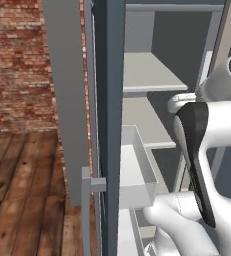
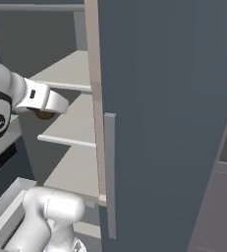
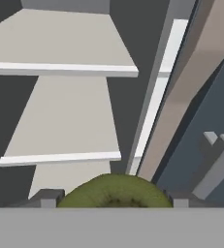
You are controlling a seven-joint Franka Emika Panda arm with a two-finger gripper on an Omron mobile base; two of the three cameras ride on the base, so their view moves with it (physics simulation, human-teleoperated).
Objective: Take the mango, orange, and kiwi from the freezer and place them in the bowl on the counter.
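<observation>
Green-brown kiwi (image 3: 116,191), just one, sits between the gripper (image 3: 111,199) fingertips, clamped, its lower half cut off. You see three pale shelves inside the freezer (image 2: 159,98); the hand hides behind the arm in the left base view.

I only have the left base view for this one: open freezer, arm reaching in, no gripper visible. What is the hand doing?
Observer: In the hand view, the gripper has a green-brown kiwi sitting between its fingertips.
Operator: Is it shut on the fruit?
Observer: It looks so: a tip sits close on each side of the kiwi, though the contact itself sits at the frame's edge.
Operator: Where is the hand in the freezer?
Observer: In the right base view, the hand is level with the shelves of the freezer, with a small brownish shape just beneath it.
</observation>
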